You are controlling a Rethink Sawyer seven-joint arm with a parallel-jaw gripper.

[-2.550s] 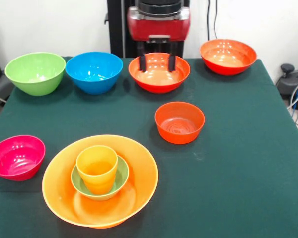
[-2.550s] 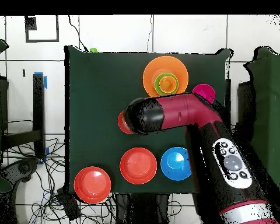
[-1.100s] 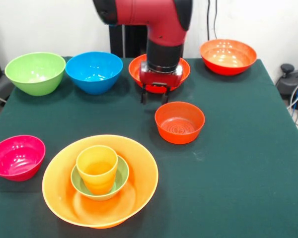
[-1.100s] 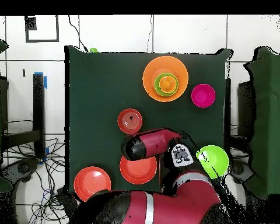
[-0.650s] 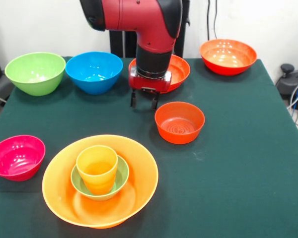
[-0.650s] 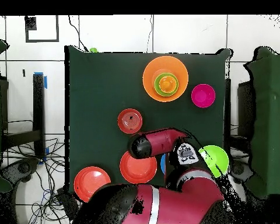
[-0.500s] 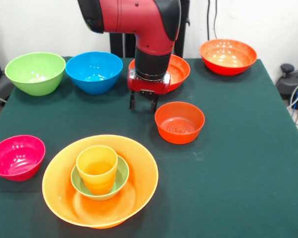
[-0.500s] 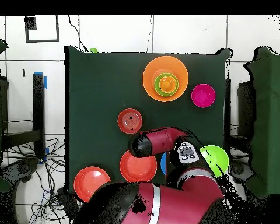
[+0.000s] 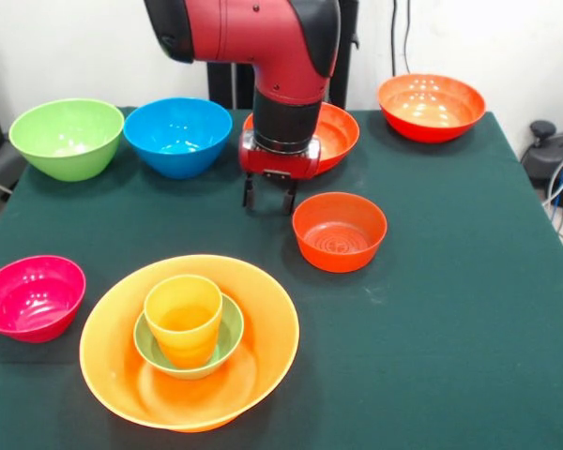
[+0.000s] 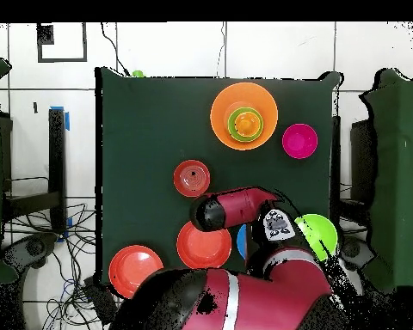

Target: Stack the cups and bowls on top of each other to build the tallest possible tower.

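Robotics lab or test room. Table (image 9: 469, 309) draped in dark green cloth, set against a plain white wall (image 9: 94, 47). Floor of pale tiles (image 10: 158, 47) with loose cables (image 10: 46, 258) trailing round the table edge. Red and black robot arm (image 9: 263, 37) mounted at the table; blue tape (image 10: 66, 118) on floor

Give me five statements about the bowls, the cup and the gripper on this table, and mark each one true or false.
1. The orange cup stands in the small green bowl. True.
2. The gripper holds the small red-orange bowl. False: it hangs open and empty beside that bowl.
3. The pink bowl lies inside the largest orange bowl. False: it sits apart on the cloth.
4. The blue bowl stands between the large green bowl and a red-orange bowl. True.
5. The blue bowl holds a cup. False: it is empty.
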